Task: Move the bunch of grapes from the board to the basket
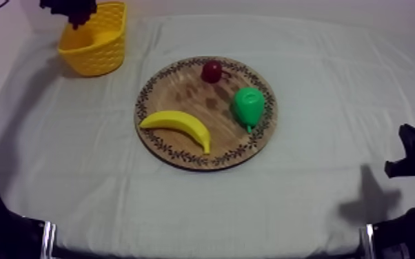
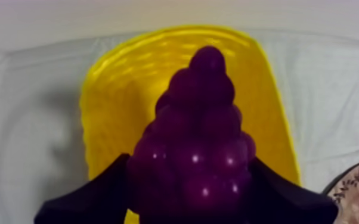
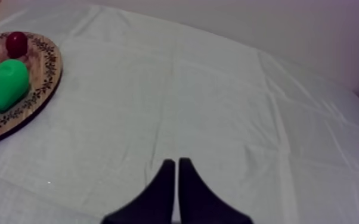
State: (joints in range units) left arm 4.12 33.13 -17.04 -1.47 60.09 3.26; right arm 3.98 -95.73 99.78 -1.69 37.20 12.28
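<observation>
My L fingers hug the bunch of grapes by its fat end, right over the yellow basket. Bumpy, looks light & hard, prob slippy. R fingers pressed together, holding nothing, over the bench.

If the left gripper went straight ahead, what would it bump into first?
Probably the inside of the yellow basket: the left gripper, shut on the grapes, points into it. How far off is hard to judge.
</observation>
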